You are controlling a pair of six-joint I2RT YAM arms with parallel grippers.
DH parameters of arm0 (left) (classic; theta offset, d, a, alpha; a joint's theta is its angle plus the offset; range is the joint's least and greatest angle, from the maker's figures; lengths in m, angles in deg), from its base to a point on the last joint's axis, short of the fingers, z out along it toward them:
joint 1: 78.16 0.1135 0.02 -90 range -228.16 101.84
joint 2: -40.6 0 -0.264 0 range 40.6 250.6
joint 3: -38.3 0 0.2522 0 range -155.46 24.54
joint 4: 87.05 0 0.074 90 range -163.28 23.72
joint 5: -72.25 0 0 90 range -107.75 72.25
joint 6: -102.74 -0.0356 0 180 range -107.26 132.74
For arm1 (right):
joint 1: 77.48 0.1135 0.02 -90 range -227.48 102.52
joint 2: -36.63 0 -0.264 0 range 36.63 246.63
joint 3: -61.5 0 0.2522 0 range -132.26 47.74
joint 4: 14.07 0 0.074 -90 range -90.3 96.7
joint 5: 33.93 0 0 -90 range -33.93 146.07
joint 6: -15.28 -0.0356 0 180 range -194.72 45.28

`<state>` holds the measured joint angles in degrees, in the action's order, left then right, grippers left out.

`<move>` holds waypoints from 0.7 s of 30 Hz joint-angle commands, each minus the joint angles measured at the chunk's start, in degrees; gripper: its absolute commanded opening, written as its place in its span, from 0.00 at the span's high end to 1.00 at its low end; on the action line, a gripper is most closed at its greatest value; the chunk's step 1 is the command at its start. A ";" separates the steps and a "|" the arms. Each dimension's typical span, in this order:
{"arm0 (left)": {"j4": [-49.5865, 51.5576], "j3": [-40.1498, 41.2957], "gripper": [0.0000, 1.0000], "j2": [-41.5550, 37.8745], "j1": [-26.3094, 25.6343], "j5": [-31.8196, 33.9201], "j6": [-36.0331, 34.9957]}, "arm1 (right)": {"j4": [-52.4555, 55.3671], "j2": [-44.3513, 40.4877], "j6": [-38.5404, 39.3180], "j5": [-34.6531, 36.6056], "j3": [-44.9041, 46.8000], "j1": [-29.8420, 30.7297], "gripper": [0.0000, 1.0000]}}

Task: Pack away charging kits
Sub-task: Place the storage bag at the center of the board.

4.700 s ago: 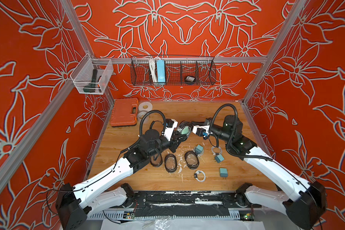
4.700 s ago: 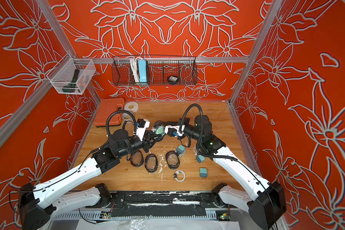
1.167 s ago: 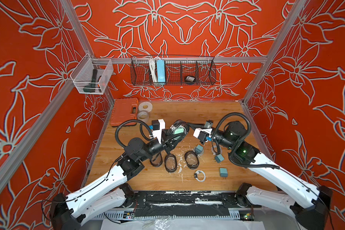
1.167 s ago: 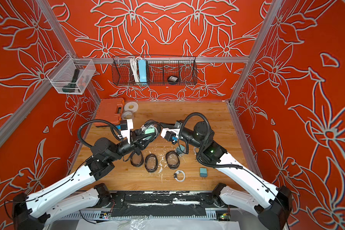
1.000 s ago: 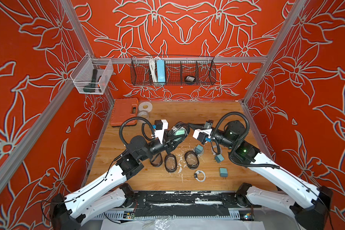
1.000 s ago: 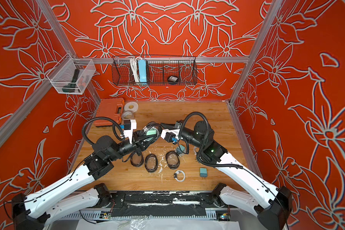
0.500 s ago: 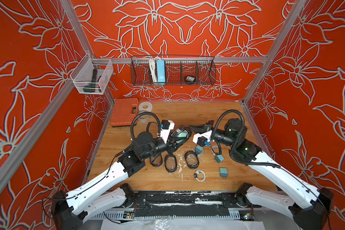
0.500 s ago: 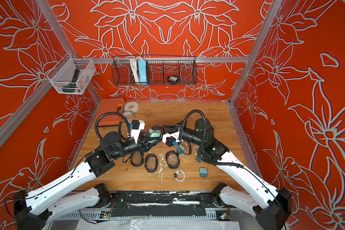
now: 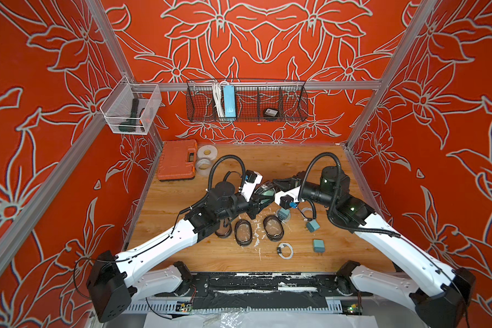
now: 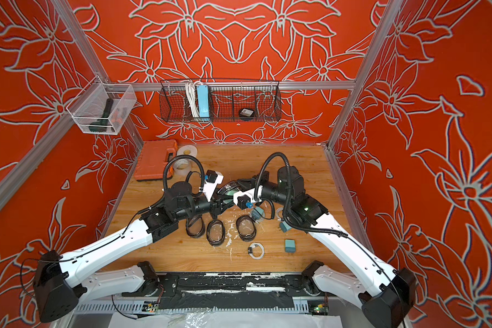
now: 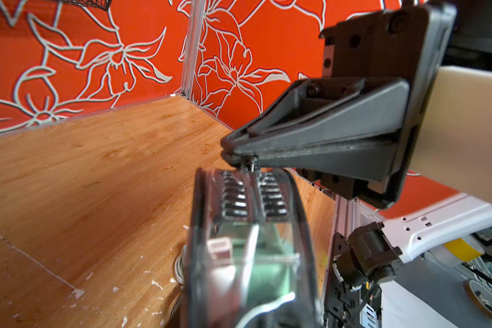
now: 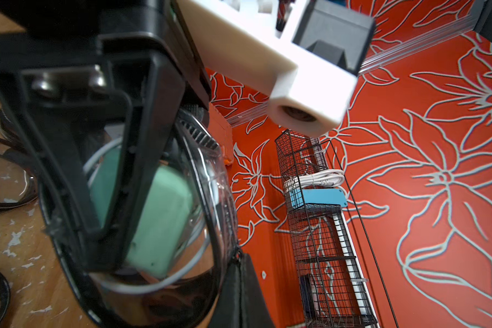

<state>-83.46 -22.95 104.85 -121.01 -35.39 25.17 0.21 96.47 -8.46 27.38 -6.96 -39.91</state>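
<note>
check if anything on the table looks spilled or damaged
White flecks are scattered over the wooden table between the oval cases, like chipped paint or worn finish. The black rail along the front edge is scuffed white too. Nothing looks spilled or knocked over.

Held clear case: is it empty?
No, a teal plug adapter and a white cable show through the clear case's wall.
</note>
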 commanded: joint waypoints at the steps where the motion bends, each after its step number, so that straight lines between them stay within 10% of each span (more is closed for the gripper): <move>1: -1.38 3.08 1.00 2.58 3.25 2.89 3.57 | -14.37 -1.38 -5.66 -7.85 3.32 1.37 0.73; 8: -17.29 11.71 1.00 11.38 22.72 -6.73 19.16 | -26.49 -4.30 -16.34 -7.04 15.62 1.37 0.30; 10: -22.66 14.17 1.00 14.79 25.99 -7.06 22.54 | -29.75 -5.04 -21.24 -5.60 18.62 1.37 0.02; 21: -36.59 5.98 1.00 42.00 32.57 -14.25 34.68 | -40.69 -8.84 -61.15 22.44 30.16 1.37 0.02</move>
<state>-114.76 -13.42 144.41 -88.84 -48.05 55.90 -35.18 89.49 -52.87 37.46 21.35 -38.56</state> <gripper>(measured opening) 0.242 0.980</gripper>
